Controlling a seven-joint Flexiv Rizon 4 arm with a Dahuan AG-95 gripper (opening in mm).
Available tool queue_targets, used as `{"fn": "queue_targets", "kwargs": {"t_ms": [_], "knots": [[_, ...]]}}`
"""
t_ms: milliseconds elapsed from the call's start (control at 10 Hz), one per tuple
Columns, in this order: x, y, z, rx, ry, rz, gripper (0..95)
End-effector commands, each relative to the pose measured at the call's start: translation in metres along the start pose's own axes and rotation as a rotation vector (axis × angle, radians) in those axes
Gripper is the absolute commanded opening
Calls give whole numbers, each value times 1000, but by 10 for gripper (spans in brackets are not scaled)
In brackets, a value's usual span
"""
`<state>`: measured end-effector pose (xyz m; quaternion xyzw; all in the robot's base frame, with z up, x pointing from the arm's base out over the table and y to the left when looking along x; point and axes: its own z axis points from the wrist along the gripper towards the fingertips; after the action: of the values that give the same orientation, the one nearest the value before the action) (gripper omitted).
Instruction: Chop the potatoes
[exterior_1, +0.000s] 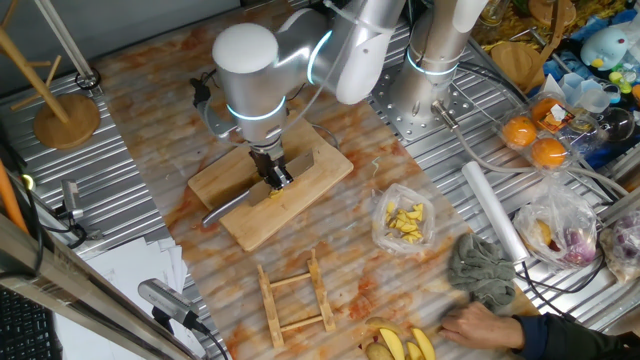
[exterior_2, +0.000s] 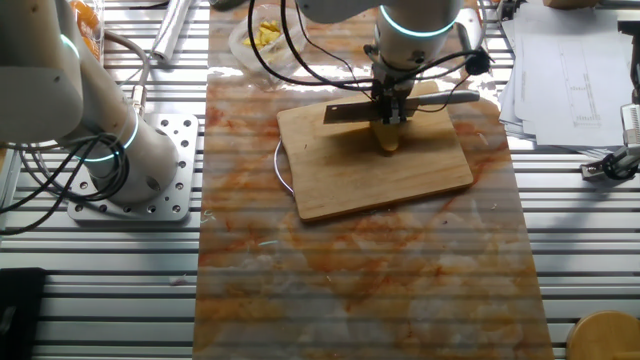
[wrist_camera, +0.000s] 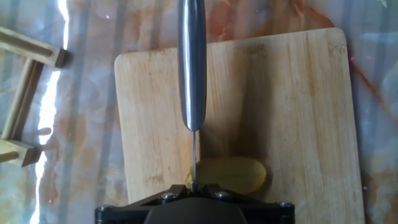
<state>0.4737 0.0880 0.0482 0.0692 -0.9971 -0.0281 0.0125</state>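
A pale-yellow potato (wrist_camera: 234, 175) lies on the wooden cutting board (wrist_camera: 292, 112), near the board's middle. My gripper (wrist_camera: 194, 185) is shut on a steel knife (wrist_camera: 192, 68). Its round handle runs away from the camera, and its thin blade stands edge-down at the potato's left end. In one fixed view the gripper (exterior_1: 273, 180) hangs over the board (exterior_1: 310, 190) with the knife handle (exterior_1: 228, 208) sticking out to the lower left. The other fixed view has the potato (exterior_2: 388, 142) just under the fingers and the blade (exterior_2: 348, 113) lying across the board (exterior_2: 370, 175).
A clear tub of yellow chunks (exterior_1: 404, 222) lies right of the board. A small wooden rack (exterior_1: 295, 295) stands in front. A person's hand (exterior_1: 480, 322), a grey cloth (exterior_1: 485, 268) and yellow wedges (exterior_1: 408, 345) are at the front right. Papers (exterior_2: 565, 60) lie beside the mat.
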Motion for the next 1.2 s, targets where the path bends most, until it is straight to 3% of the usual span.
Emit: {"fn": "queue_targets", "kwargs": {"t_ms": [100, 200, 700, 800, 1100, 1200], "knots": [[1, -1, 24, 3, -9, 1, 0], [0, 0, 26, 4, -20, 4, 0], [0, 2, 36, 14, -18, -2, 0], [1, 2, 34, 15, -19, -7, 0], [3, 2, 7, 29, -25, -1, 0], [4, 3, 4, 29, -34, -3, 0]]}}
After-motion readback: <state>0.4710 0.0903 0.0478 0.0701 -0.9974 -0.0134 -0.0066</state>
